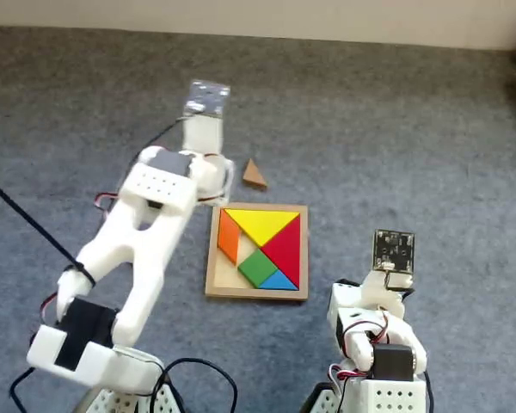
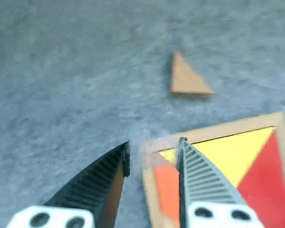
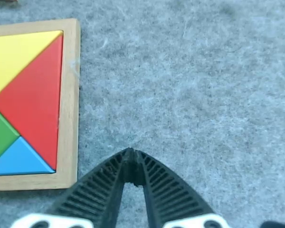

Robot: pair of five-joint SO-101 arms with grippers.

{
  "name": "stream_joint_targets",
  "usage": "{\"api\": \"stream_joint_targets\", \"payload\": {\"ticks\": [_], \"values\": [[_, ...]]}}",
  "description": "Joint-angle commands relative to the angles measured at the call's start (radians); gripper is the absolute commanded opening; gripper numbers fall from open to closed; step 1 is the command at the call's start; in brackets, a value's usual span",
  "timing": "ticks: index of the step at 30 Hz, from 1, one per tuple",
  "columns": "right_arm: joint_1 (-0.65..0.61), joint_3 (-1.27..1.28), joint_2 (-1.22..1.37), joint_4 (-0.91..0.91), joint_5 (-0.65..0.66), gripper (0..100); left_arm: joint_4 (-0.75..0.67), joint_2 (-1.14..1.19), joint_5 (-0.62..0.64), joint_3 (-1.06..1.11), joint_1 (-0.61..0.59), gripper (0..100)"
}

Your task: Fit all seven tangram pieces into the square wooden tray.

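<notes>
Carpet [image 1: 396,129]: grey, covering the whole work surface in the high view.
Tray [image 1: 256,294]: mid-carpet between the arms, with yellow, red, orange, green and blue pieces seated. Its near-left corner looks like bare wood, perhaps a gap, though I can't be sure.
Triangle [image 1: 254,175]: brown, loose on the carpet just beyond the tray's far edge (not touching it).
Left arm [image 1: 146,228]: stretched out to the tray's far-left corner, much the nearer to the triangle.
Right arm [image 1: 378,344]: folded back to the right of the tray, well apart from the triangle.
Left gripper [image 2: 154,142]: in the left wrist view, fingers apart and empty, straddling the tray's corner. The triangle [image 2: 187,78] lies ahead on the carpet, its long edge aslant to the line of reach.
Right gripper [image 3: 131,154]: in the right wrist view, fingers pressed together on nothing, over carpet beside the tray's rim [image 3: 69,95].
</notes>
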Motion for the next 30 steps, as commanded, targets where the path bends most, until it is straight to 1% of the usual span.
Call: {"api": "stream_joint_targets", "payload": {"ticks": [1,5,8,12,15,24,30], "values": [[0.012,0.14,-0.013,0.007,-0.009,0.5,-0.009,0.016,0.002,-0.127,0.081,17],[0.012,0.14,-0.013,0.007,-0.009,0.5,-0.006,0.202,0.002,-0.274,0.082,18],[0.012,0.14,-0.013,0.007,-0.009,0.5,-0.003,0.34,0.008,-0.375,0.087,24],[0.012,0.14,-0.013,0.007,-0.009,0.5,0.029,0.453,0.17,-0.478,0.099,30],[0.012,0.14,-0.013,0.007,-0.009,0.5,0.075,0.492,0.19,-0.541,0.105,31],[0.012,0.14,-0.013,0.007,-0.009,0.5,0.084,0.601,0.187,-0.599,0.097,31],[0.012,0.14,-0.013,0.007,-0.009,0.5,0.075,0.631,0.187,-0.616,0.079,21]]}}
